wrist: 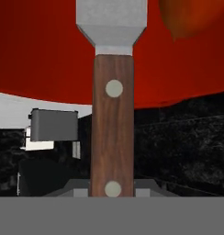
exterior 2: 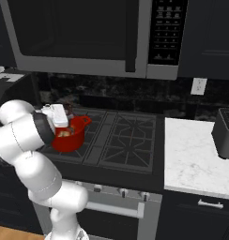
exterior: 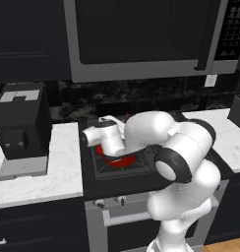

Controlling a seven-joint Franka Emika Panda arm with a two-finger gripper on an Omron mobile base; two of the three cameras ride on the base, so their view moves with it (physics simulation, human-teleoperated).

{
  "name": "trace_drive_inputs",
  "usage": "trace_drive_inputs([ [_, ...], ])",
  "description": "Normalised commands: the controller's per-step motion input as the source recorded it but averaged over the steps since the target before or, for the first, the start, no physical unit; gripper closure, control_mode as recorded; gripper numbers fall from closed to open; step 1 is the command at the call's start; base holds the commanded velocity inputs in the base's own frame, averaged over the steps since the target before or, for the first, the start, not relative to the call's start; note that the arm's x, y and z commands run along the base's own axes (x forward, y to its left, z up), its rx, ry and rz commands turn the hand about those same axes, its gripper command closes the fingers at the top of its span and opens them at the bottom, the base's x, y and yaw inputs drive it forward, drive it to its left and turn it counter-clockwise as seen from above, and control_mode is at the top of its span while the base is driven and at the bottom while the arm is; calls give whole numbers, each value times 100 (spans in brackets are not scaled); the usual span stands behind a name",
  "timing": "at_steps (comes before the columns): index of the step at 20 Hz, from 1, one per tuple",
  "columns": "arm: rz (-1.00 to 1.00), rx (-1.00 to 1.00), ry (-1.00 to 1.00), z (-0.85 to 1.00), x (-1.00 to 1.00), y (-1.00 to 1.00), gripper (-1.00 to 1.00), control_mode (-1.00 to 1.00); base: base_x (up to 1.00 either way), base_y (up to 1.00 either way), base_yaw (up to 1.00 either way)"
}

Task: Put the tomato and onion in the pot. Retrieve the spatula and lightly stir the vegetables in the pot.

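the gripper (wrist: 112,195) pinches the spatula (wrist: 112,114) by its brown handle, blade inside the red pot (exterior 2: 69,136) on the stove's left burner, beside the tomato (wrist: 192,16). the arm's wrist (exterior: 109,138) hangs over the pot. a toaster (exterior 2: 225,133) stands on the right table (exterior 2: 191,159).

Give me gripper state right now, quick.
Gripper: shut on the spatula, holding it by its brown handle, blade pointing into the pot.

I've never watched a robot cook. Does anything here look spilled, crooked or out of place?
Nothing stands out. The red pot sits upright on the stove, the spatula reaches into it, and the tomato lies inside.
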Motion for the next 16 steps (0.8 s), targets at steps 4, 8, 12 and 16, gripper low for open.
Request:
trace_drive_inputs([
  [4,-3,2,-4,12,0,0,100,-100,0,0,0],
  [8,-7,0,-11,33,0,0,100,-100,0,0,0],
  [12,-4,-1,-15,34,-1,0,100,-100,0,0,0],
  [16,-3,0,-11,8,-5,0,100,-100,0,0,0],
])
